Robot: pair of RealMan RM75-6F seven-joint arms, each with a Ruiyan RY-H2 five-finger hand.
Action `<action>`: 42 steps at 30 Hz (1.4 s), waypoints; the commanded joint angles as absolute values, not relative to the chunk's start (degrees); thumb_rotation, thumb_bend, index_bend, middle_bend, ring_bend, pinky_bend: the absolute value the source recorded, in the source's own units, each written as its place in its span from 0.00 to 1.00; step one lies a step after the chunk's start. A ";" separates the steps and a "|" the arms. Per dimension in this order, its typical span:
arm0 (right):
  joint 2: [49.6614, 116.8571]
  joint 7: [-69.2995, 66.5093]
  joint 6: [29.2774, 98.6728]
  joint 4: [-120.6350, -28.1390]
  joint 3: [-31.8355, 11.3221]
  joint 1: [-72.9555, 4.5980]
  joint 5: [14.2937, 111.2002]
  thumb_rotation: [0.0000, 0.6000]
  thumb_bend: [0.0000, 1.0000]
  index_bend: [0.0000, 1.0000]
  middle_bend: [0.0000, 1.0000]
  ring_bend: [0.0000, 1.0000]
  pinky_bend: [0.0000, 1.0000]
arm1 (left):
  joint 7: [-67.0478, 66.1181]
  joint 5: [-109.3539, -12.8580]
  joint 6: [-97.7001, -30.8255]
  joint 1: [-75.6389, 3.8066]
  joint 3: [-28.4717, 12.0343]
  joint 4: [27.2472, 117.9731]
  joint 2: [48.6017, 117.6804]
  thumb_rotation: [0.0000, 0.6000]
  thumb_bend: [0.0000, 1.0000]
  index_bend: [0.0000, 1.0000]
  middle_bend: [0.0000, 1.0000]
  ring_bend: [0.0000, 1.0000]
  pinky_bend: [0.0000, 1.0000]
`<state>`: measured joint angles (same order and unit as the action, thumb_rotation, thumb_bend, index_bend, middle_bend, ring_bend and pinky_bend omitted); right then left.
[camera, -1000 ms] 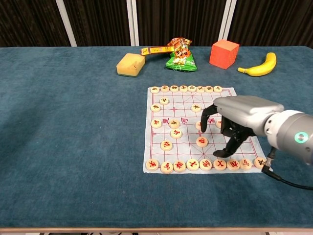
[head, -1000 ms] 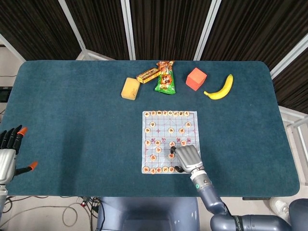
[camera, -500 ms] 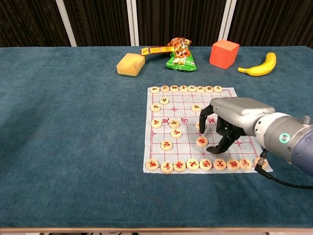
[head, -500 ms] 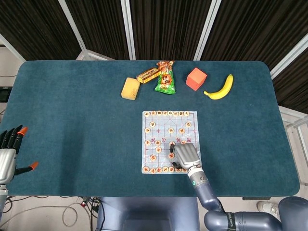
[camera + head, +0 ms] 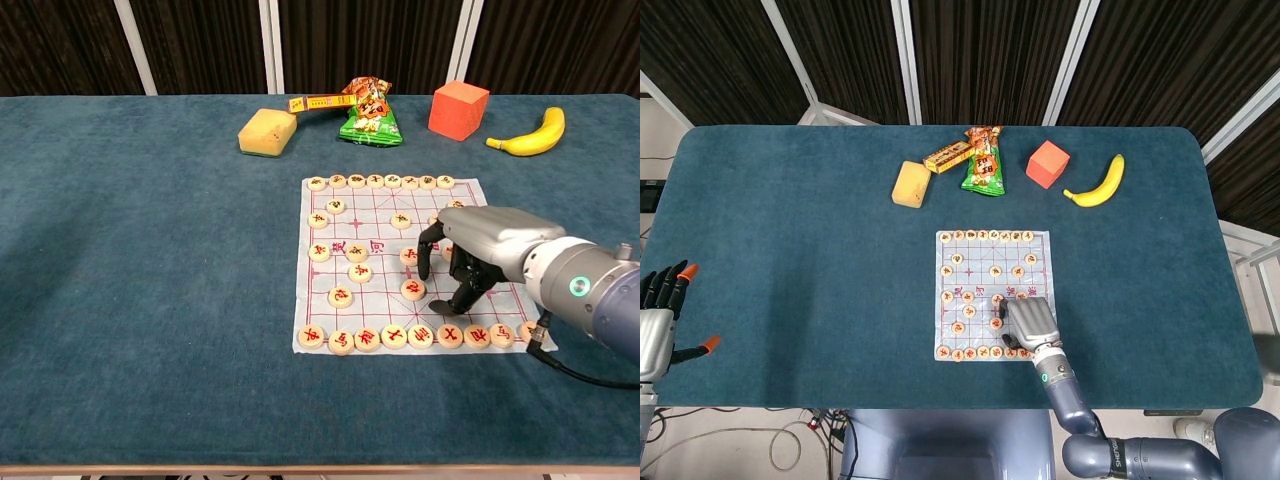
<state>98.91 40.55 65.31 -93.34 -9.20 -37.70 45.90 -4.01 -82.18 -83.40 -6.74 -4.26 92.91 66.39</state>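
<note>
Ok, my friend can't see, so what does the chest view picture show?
A grey robot right hand hovers with fingers curled down over a paper Chinese chess board of round wooden pieces, close to one piece. Behind, on the blue table, lie a yellow sponge, snack packets, an orange cube and a banana.

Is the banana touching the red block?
Apart. The chest view shows bare blue table between the banana and the red block; the head view shows the same gap.

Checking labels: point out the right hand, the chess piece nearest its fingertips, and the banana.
right hand (image 5: 490,245), chest view, back of the hand
chess piece (image 5: 413,290), chest view, top face
banana (image 5: 1100,184), head view, mid-body
</note>
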 commanded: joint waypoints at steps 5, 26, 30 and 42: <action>99.89 38.73 65.97 -92.22 -9.51 -37.61 47.27 1.00 0.37 0.46 1.00 1.00 0.81 | -3.91 -82.09 -83.37 -6.78 -4.30 92.95 66.41 1.00 0.00 0.00 0.00 0.00 0.00; 101.56 37.20 66.19 -89.73 -9.70 -37.43 48.21 1.00 0.37 0.46 1.00 1.00 0.81 | -3.79 -81.64 -83.09 -6.91 -4.38 93.22 66.48 1.00 0.00 0.00 0.00 0.00 0.00; 101.73 37.25 66.07 -89.38 -9.67 -37.47 48.17 1.00 0.37 0.46 1.00 1.00 0.81 | -3.64 -81.39 -82.92 -6.95 -4.45 93.36 66.39 1.00 0.00 0.00 0.00 0.00 0.00; 102.61 37.13 66.07 -88.44 -9.52 -37.41 48.46 1.00 0.37 0.46 1.00 1.00 0.81 | -3.67 -81.16 -82.54 -7.12 -4.43 93.52 66.45 1.00 0.00 0.00 0.00 0.00 0.00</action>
